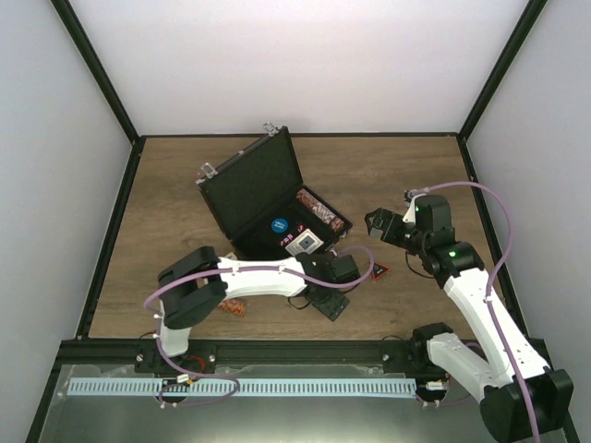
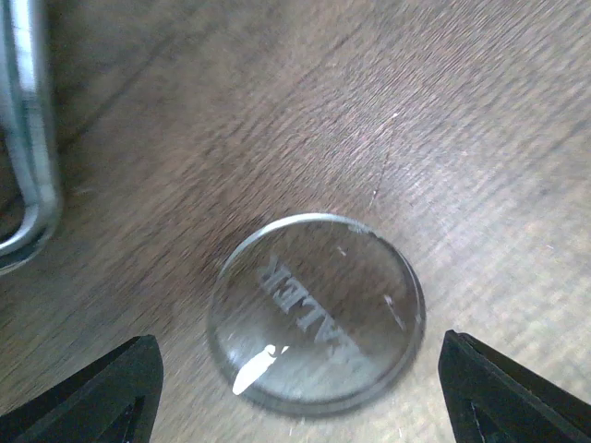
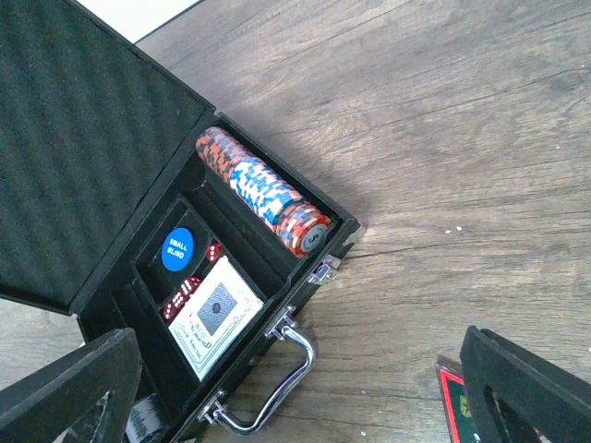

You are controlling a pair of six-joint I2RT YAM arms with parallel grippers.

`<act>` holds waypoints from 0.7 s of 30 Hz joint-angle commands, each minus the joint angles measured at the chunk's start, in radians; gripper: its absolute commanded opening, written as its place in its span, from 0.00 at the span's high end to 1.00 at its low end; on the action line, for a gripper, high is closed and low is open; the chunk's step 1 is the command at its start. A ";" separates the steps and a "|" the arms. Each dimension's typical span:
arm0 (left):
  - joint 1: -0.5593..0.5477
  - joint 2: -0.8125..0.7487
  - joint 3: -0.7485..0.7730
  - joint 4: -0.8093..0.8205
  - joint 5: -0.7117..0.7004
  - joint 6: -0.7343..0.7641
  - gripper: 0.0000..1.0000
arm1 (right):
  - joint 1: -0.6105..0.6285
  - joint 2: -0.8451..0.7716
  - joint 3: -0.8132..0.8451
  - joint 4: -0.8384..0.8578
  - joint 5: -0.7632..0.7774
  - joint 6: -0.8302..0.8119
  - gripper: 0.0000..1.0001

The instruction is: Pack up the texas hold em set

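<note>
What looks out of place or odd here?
Nothing damaged or spilled, but pieces lie loose outside the open case: a chip stack on its side near the front edge, a clear dealer disc framed by the open left tool, and a red-black triangle nearby.

case: chip stack right, card deck left | disc: on table, before case handle

The worktop is matt, grainy wood. The case lid has rough black lining, its handle is shiny metal. The disc is clear, glossy.
</note>
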 commanded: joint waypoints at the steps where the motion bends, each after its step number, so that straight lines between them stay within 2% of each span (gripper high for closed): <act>1: 0.006 -0.167 -0.024 -0.017 -0.061 0.024 0.15 | 0.009 -0.029 0.050 -0.026 0.040 -0.024 0.03; 5: 0.038 -0.291 -0.091 -0.102 -0.088 0.031 0.11 | 0.008 -0.041 0.046 -0.025 0.041 -0.023 0.02; 9: 0.116 -0.390 -0.177 -0.234 -0.144 -0.021 0.07 | 0.009 -0.047 0.034 -0.025 0.038 -0.023 0.02; 15: 0.371 -0.537 -0.329 -0.312 -0.106 -0.102 0.04 | 0.009 -0.071 0.009 -0.015 0.023 -0.018 0.01; 21: 0.563 -0.618 -0.378 -0.301 -0.105 -0.112 0.02 | 0.008 -0.087 -0.012 -0.008 0.010 -0.020 0.00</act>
